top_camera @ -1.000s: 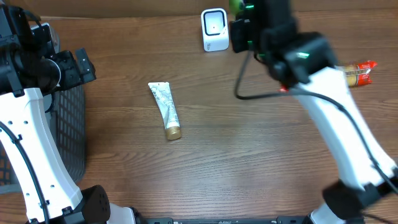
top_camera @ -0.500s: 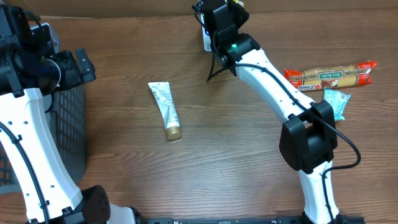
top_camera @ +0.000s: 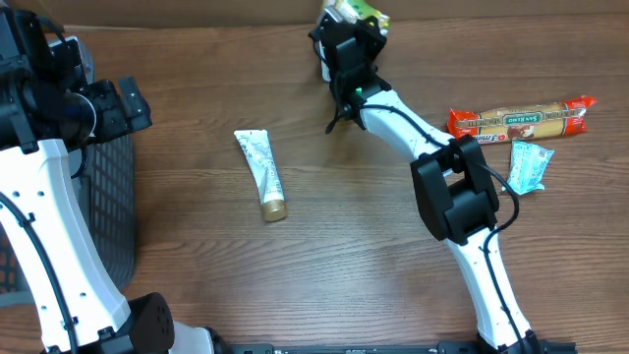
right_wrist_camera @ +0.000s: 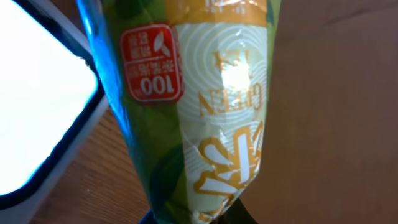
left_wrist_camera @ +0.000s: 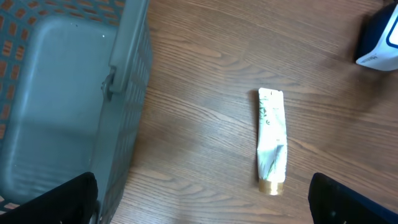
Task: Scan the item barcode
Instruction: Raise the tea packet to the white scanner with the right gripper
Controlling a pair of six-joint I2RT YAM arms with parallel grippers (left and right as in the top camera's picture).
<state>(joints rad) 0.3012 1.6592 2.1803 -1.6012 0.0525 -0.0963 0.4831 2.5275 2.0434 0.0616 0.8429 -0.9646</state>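
My right gripper (top_camera: 346,31) is at the table's far edge, shut on a green tea packet (top_camera: 360,12). In the right wrist view the packet (right_wrist_camera: 199,99), green and cream with a red label, fills the frame above the gripper (right_wrist_camera: 196,218). It hangs right beside the white scanner (right_wrist_camera: 37,106) with its dark rim. In the overhead view the arm hides most of the scanner. My left gripper (top_camera: 123,103) hovers open and empty over the basket's edge; its wrist view shows the gripper (left_wrist_camera: 205,205) wide apart.
A white tube with a gold cap (top_camera: 262,174) lies left of centre, also seen as the tube (left_wrist_camera: 272,140). A grey basket (top_camera: 108,216) stands at the left edge. A red pasta packet (top_camera: 521,120) and a teal sachet (top_camera: 528,164) lie at the right.
The right arm has dropped and reached back, carrying the green packet up against the scanner. The left arm and the tube have not moved.
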